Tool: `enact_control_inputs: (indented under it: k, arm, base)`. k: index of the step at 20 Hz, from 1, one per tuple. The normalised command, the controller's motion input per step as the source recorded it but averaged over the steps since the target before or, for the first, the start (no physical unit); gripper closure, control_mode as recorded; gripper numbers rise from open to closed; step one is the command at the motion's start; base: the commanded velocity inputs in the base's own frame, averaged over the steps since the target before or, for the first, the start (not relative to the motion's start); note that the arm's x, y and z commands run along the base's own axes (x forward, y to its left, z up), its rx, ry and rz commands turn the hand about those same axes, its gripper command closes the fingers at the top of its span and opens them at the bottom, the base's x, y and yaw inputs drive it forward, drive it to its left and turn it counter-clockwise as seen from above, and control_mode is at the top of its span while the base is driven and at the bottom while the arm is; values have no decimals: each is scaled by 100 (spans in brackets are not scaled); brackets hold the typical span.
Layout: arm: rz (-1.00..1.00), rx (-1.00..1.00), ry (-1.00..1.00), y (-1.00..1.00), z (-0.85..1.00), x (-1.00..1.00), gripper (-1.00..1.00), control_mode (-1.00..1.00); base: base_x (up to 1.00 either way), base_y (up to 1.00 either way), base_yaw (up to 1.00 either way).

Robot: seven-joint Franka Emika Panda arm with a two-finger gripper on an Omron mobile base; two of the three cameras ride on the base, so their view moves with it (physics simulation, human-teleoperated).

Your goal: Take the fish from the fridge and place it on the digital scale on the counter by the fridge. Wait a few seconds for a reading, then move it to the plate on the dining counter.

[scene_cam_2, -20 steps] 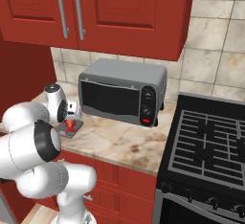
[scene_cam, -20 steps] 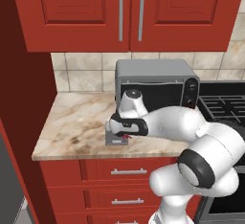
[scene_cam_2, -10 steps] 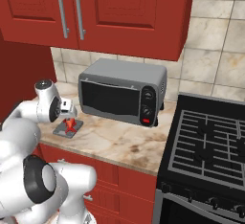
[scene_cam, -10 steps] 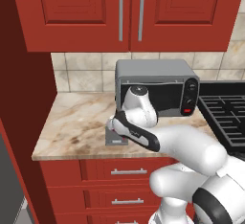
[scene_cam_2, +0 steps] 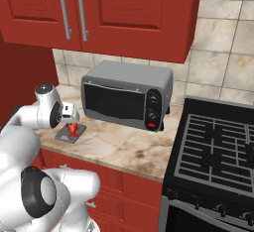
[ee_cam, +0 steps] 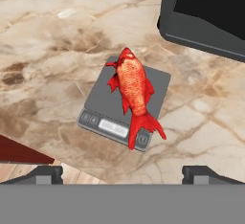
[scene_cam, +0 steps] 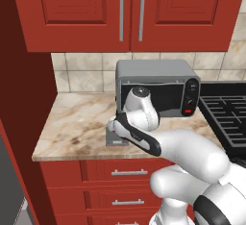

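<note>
Red-orange and small, the fish figure point(ee_cam: 134, 91) lies flat on the flat square grey digital scale point(ee_cam: 106, 102), its tail hanging over the edge with the display. The scale sits on the beige-brown marbled stone counter point(scene_cam: 72, 123), close to the counter's front edge and just beside the boxy grey microwave point(scene_cam_2: 126, 94). Above them, the two-finger gripper point(ee_cam: 123, 171) is spread wide, its dark fingertips point(ee_cam: 44, 174) grasping nothing and clear of the fish. Bare stone lies open beside the scale, away from the microwave.
</note>
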Motion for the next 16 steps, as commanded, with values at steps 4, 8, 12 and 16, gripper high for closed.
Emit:
enact_control_inputs:
  k: [4,8,12,16]
  arm:
    - [0,0,0,0,0,0,-100,-100]
    - [0,0,0,0,0,0,-100,-100]
    - [0,0,0,0,0,0,-100,-100]
    - [0,0,0,0,0,0,-100,-100]
  base:
    - [0,0,0]
    - [0,0,0]
    - [0,0,0]
    - [0,0,0]
